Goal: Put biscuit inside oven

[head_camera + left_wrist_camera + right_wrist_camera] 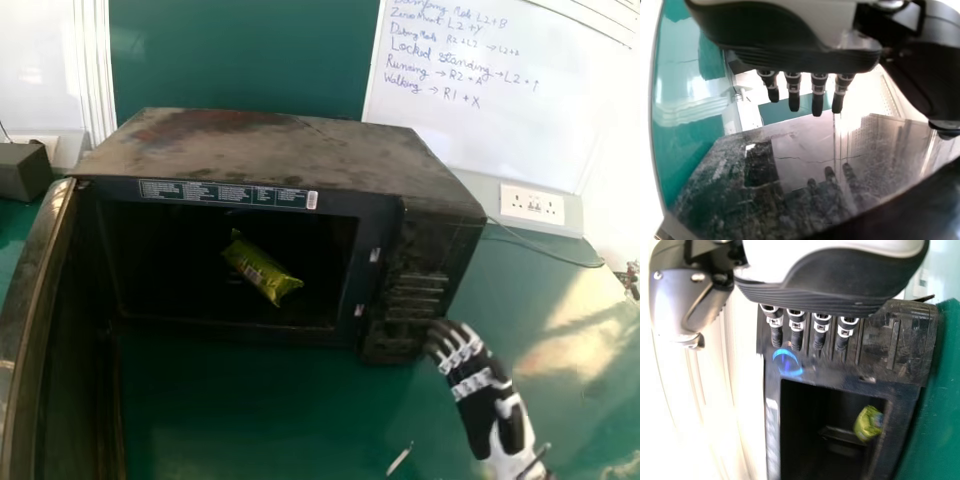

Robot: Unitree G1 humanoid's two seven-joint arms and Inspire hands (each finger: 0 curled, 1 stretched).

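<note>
Left of and beyond the right robot hand [482, 388]: one black oven [270, 150], standing on a green counter [230, 420]. Its door [38, 300] hangs open on the side away from that hand. Contents: one green biscuit packet [260, 272], lying aslant inside the oven, apart from both hands.

Right robot hand: wide, nothing held; fingers [455, 345] extended beside the oven's front corner, below the control panel [412, 290]. Contact with the oven cannot be told.

Left robot hand [795, 59]: wide, nothing held; fingers [817, 95] straight, thumb [944, 127] well apart from them. Beneath it: one scuffed, glossy panel [805, 160], bearing the fingers' reflection.

Surroundings, by the right robot hand: one slim pale item [400, 458], to its left on the counter; one whiteboard [500, 130] with handwriting, well beyond it; one wall socket [532, 205] and one thin cable [555, 260], beyond it and slightly right. Far left of it, past the door: one dark box [22, 172].
</note>
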